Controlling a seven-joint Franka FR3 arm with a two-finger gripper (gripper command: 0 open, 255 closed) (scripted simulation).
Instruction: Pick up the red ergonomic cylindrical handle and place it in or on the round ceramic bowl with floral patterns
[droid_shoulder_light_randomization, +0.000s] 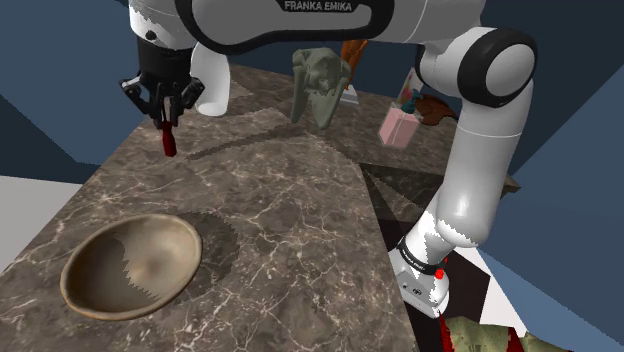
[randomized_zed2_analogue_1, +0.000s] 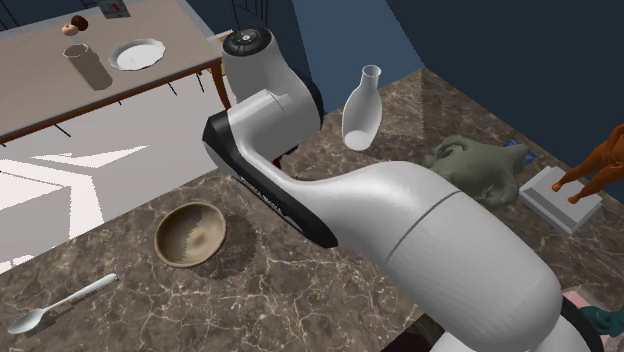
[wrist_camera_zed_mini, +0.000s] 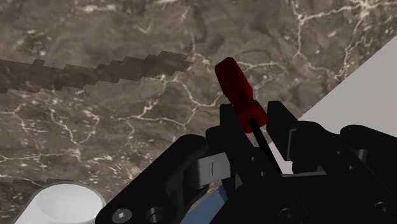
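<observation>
Found the gripper (droid_shoulder_light_randomization: 165, 103) clamped on the handle (droid_shoulder_light_randomization: 168, 142), upper left of the shoulder view. Noted the red handle hanging below the fingers (wrist_camera_zed_mini: 228, 137), clear of the counter (droid_shoulder_light_randomization: 290, 230). Judged this height as deliberate: keeps the handle above the rim for the carry. Located the bowl (droid_shoulder_light_randomization: 150, 250) at lower left of the same view, well apart from the gripper, sitting open side up on the counter. Recorded it as plain brown, no pattern seen. Judged the pick as done and the placing not yet done; expect a move toward lower left, then down over the bowl.

Confirmed from the wrist view the contact itself: handle squeezed between both fingers, red end jutting past the tips, thin dark shaft running back into the hand. Took from the shoulder view the gap to the bowl. Gained from the second exterior view a spoon (randomized_zed2_analogue_1: 55, 305) at lower left and a vase (randomized_zed2_analogue_1: 362, 105) at upper centre.
</observation>
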